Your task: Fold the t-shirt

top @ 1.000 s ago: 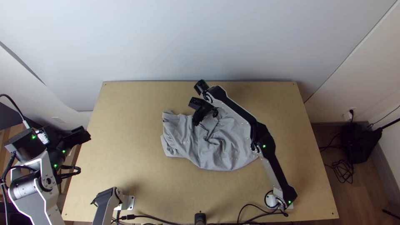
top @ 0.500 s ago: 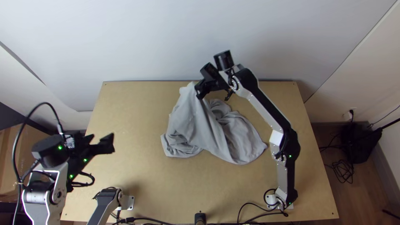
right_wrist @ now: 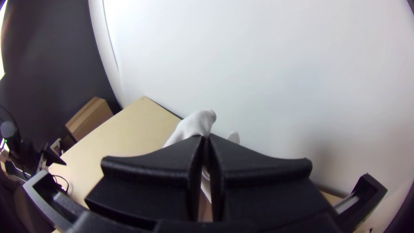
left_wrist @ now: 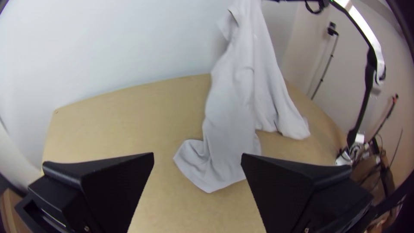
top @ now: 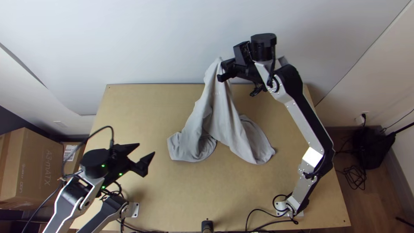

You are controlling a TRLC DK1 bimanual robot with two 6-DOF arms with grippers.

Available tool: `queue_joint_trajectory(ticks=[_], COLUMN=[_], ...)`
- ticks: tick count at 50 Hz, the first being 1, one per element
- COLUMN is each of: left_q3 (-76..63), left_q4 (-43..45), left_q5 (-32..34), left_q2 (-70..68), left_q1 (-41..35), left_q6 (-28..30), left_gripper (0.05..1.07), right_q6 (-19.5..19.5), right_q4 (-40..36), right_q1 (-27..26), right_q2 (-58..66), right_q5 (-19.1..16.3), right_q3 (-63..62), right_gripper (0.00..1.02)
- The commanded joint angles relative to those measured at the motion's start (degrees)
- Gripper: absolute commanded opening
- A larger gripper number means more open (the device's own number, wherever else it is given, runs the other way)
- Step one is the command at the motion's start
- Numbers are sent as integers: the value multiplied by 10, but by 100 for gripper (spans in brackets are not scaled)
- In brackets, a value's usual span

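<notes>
The grey t-shirt (top: 217,108) hangs in the top view's centre, its gripped end up near the top middle, its long axis running down the picture and splitting into two loose, creased ends on the wooden table (top: 138,112), one lower left, one lower right. The right gripper (top: 222,71) pinches the upper end, its fingers (right_wrist: 159,159) pressed together on the cloth. The left gripper (top: 146,149), at lower left, holds its fingers spread, apart from the shirt. At the left edge stands a cardboard box (top: 39,168), contents hidden.
</notes>
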Motion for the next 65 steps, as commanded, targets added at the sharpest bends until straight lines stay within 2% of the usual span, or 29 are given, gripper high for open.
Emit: queue_joint_trajectory(ticks=[1, 7, 15, 31, 50, 57, 60, 63, 65], left_q3=[-51, -85, -100, -99, -57, -29, -35, -39, -36], left_q4=[47, 105, 172, 292, 433, 450, 491, 528, 533], left_q5=[2, 2, 2, 2, 3, 2, 2, 2, 2], left_q2=[12, 60, 128, 266, 478, 545, 557, 566, 569], left_q1=[-36, -52, -62, -107, -121, -127, -127, -127, -126], left_q6=[34, 57, 55, 46, 35, 34, 33, 32, 31], left_gripper=[103, 102, 102, 102, 100, 65, 41, 9, 8], right_q6=[26, 38, 43, 43, 56, 58, 58, 58, 58], right_q4=[14, 14, 14, 10, 6, 2, 1, 1, 1], right_q1=[0, 4, 10, 17, 25, 25, 24, 22, 19], right_q2=[-30, -45, -61, -70, -84, -95, -100, -106, -110], right_q5=[22, 49, 71, 93, 104, 108, 108, 108, 108], right_q3=[0, 0, -4, -7, -7, -12, -18, -25, -31], right_gripper=[2, 2, 2, 2, 2, 2, 2, 2, 2])
